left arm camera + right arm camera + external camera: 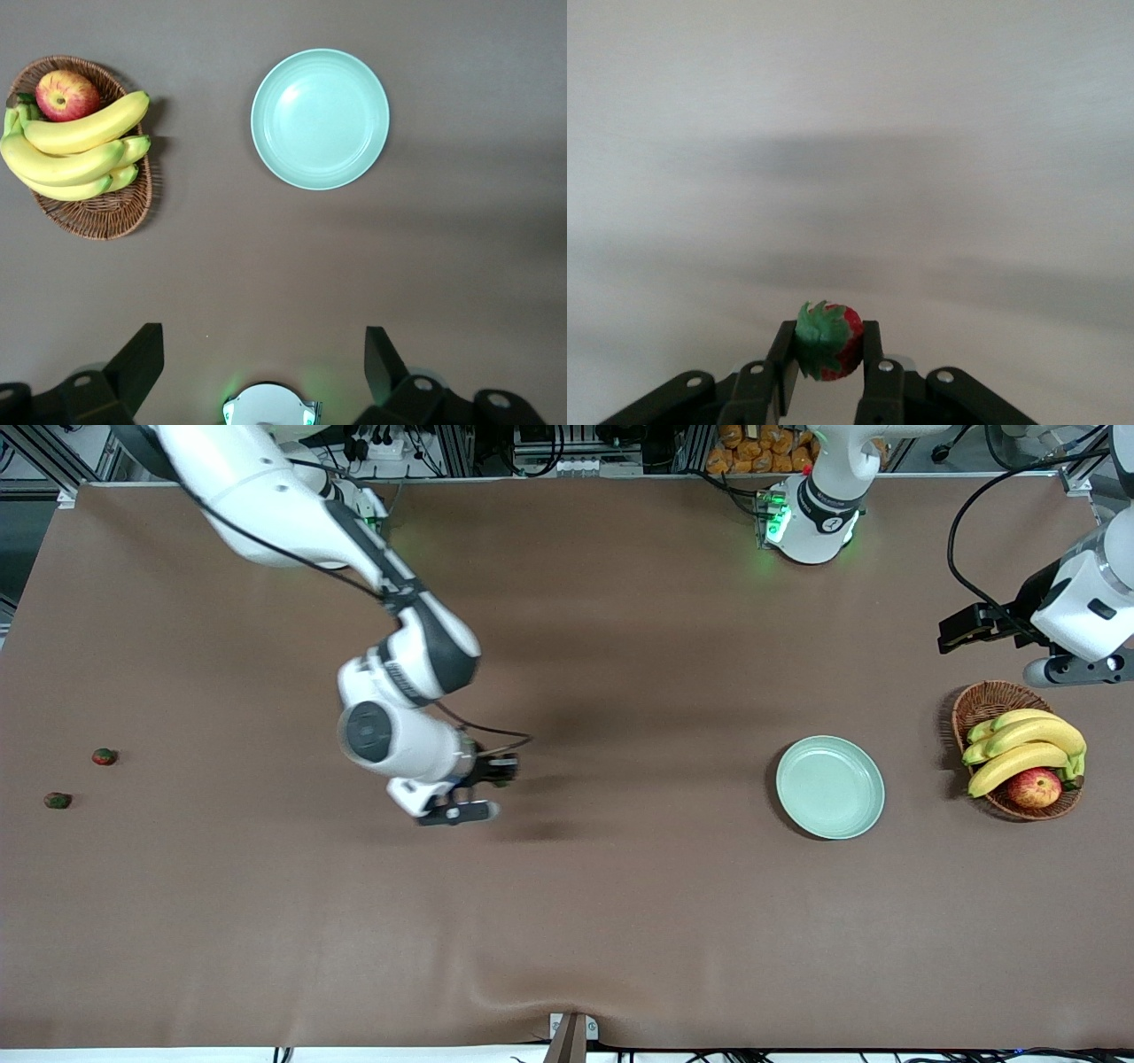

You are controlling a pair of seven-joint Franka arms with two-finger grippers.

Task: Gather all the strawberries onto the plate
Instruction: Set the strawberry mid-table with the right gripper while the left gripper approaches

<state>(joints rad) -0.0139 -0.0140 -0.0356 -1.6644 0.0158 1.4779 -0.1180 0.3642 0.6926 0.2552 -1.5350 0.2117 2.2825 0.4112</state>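
My right gripper [501, 771] is shut on a strawberry [829, 341], red with a green cap, and holds it above the bare middle of the table; in the right wrist view [829, 352] the berry sits between the fingertips. Two more strawberries [104, 756] [58, 801] lie on the table toward the right arm's end. The pale mint-green plate [830, 786] lies empty toward the left arm's end and also shows in the left wrist view [320, 119]. My left gripper [967, 626] waits open and empty in the air beside the basket, its fingers wide apart in its own view [263, 359].
A brown wicker basket [988, 701] with bananas [1026, 747] and a red-yellow apple [1034, 787] stands beside the plate at the left arm's end. It also shows in the left wrist view [97, 212]. A brown cloth [620, 912] covers the table.
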